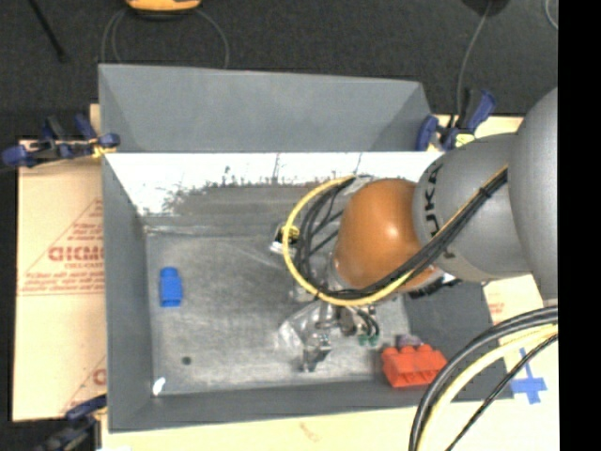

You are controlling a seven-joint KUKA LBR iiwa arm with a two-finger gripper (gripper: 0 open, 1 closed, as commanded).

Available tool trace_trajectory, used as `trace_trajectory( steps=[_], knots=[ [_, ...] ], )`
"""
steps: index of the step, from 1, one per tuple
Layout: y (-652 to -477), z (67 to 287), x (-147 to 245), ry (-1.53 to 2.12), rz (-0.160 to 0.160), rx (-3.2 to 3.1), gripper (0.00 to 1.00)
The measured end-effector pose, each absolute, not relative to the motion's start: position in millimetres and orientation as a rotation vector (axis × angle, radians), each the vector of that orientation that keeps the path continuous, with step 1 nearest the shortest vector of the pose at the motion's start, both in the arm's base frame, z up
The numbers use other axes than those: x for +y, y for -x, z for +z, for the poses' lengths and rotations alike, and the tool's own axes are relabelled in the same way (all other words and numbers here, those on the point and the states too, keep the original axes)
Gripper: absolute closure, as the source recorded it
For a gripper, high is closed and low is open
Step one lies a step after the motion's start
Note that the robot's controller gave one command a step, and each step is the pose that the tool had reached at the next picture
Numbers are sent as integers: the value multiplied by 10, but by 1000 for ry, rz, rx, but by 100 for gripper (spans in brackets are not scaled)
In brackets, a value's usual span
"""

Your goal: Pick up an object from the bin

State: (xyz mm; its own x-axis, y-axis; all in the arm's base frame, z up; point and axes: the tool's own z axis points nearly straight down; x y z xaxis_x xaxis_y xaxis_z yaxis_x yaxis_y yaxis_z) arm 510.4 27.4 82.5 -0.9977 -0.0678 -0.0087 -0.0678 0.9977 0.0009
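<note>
Grey metal is making up the sloping walls and scuffed floor of the bin, which is sitting among cardboard sheets. Reaching in from 3 o'clock, the silver arm is bending down over the floor, its rounded orange cover facing upward and yellow and black cables looping around the wrist at its 9 o'clock side. The gripper is hanging low over the floor at roughly 5 o'clock of the bin, near the front wall; whether it is spread or closed is not clear from this angle, and nothing can be made out inside it. An orange-red toy brick is lying just beside the gripper at its 4 o'clock, in the bin's near right corner. A small blue block is resting alone at 9 o'clock of the floor, well apart from the gripper. A tiny white scrap is sitting in the corner at 7 o'clock.
</note>
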Motion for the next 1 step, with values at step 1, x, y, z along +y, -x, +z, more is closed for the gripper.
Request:
trace_trajectory(
  steps=[1],
  knots=[
    [-5097, 811, 269, 101, 3, 3132, 100]
  ],
)
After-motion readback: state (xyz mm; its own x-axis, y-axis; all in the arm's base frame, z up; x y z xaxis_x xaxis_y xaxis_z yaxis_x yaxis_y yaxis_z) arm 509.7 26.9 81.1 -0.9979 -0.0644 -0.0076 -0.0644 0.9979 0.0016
